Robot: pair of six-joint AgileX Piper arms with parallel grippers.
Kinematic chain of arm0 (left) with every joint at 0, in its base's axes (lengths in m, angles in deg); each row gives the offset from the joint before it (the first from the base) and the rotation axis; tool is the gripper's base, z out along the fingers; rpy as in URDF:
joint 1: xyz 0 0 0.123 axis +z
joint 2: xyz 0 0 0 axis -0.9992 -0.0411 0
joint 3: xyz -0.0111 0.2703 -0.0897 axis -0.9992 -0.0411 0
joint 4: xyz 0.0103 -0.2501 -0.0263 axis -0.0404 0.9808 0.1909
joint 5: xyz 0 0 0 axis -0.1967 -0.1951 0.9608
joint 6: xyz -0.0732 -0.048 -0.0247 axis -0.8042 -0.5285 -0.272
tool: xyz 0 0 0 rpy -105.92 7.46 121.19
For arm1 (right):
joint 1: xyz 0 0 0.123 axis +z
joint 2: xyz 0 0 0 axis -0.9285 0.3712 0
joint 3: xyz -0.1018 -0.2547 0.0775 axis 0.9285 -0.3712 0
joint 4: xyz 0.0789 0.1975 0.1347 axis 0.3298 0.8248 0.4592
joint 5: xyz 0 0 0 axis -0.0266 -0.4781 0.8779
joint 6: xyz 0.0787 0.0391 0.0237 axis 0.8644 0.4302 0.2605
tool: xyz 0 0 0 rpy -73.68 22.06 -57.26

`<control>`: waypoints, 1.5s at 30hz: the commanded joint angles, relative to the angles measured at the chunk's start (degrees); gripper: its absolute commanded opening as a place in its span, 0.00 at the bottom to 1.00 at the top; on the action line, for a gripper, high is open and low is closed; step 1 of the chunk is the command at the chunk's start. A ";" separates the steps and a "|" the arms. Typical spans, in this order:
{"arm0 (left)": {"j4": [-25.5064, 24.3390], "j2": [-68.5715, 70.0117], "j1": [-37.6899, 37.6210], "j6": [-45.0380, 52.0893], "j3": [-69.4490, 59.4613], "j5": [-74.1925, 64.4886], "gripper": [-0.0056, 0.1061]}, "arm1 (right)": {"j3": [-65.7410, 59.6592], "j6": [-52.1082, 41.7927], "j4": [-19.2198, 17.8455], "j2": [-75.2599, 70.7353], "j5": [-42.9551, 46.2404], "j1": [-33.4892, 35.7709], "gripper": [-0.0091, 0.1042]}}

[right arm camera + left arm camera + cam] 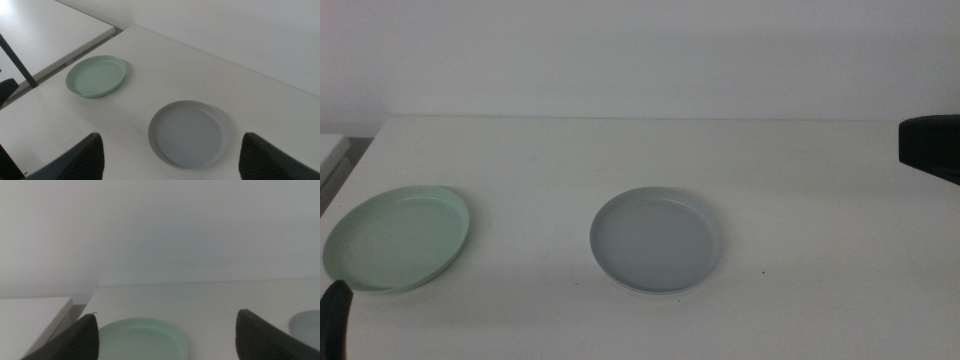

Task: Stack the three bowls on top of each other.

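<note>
Left gripper [334, 318] sits nearest the camera, a dark tip at 7 o'clock in the middle view, just beside the mint green bowl [400, 238]. Its wrist view shows the jaws spread wide, empty, the mint rim low between them. Mint bowl lies at 9 o'clock on the counter [800, 200], upright, alone. Grey bowl [654, 238] sits near centre, well apart from the mint one. A thin white edge peeks out under its 6 o'clock rim, likely the white bowl [642, 291] already beneath it; cannot confirm from these views. Right gripper [170, 155] hovers high at 3 o'clock, jaws wide, empty, looking down at the grey bowl; in the middle view only a dark block of that arm shows.

Risks, judged: rims are low and shallow, so a thin pinch on the mint rim could slip or tip the bowl. Coming in too flat may push it toward the counter's 9 o'clock edge, which is close. An off-centre drop on the grey stack could leave it tilted.
</note>
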 commanded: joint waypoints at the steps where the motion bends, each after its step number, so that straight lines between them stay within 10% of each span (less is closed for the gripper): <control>1: -0.70 0.23 1.07 0.00 0.01 -0.28 0.89 | -0.24 -0.71 0.09 -0.27 0.54 0.09 0.90; 7: 1.08 -4.47 9.30 -0.53 6.21 -5.58 0.89 | -0.24 -0.71 0.09 -0.27 0.54 0.09 0.90; 19: 9.58 -43.27 14.94 11.68 50.09 -57.96 0.89 | -0.24 -0.71 0.09 -0.27 0.54 0.09 0.90; 45: -0.42 -70.00 17.91 2.80 55.05 -49.41 0.89 | -0.24 -0.71 0.09 -0.27 0.54 0.09 0.90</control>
